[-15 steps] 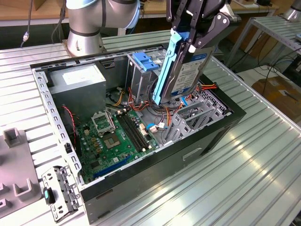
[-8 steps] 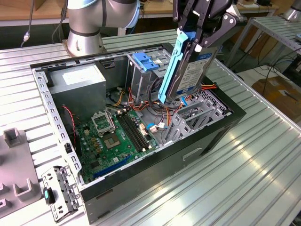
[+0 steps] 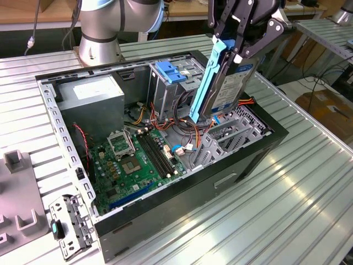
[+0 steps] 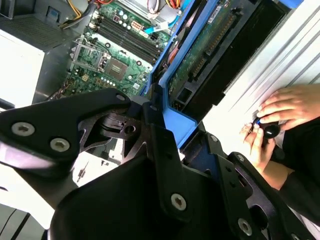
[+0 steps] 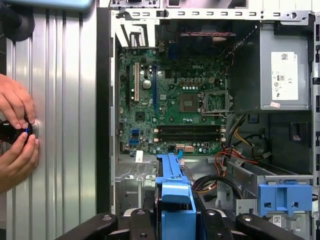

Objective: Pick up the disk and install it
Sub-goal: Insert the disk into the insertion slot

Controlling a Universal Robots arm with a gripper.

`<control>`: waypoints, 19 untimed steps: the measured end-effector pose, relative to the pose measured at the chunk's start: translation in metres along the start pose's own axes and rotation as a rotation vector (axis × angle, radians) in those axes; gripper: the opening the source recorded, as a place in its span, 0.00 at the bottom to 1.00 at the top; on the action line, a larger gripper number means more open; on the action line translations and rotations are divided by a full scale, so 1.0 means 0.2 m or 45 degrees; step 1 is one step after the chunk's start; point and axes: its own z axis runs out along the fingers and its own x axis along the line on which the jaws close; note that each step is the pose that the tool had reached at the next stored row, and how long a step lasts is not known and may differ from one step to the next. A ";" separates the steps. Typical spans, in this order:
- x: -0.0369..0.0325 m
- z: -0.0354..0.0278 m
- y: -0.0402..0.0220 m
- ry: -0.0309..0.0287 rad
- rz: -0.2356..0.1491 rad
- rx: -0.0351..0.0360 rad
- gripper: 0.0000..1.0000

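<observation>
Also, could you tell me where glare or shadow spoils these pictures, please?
In the second wrist view the table and the power supply burn out to white, and the robot's hand gripping the disk is a dark mass; in the exterior view the table glints; in the first wrist view the motherboard is evenly lit.

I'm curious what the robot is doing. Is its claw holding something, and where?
Yes. The gripper holds the disk by its top end, above the open computer case.
</observation>
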 end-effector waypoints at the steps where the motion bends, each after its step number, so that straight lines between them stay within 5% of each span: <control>1: 0.011 0.002 -0.002 -0.0001 0.000 0.0000 0.37; 12: 0.037 0.012 -0.090 -0.0001 0.000 0.0000 0.37; 19: 0.038 0.012 -0.104 -0.0001 0.000 0.0000 0.37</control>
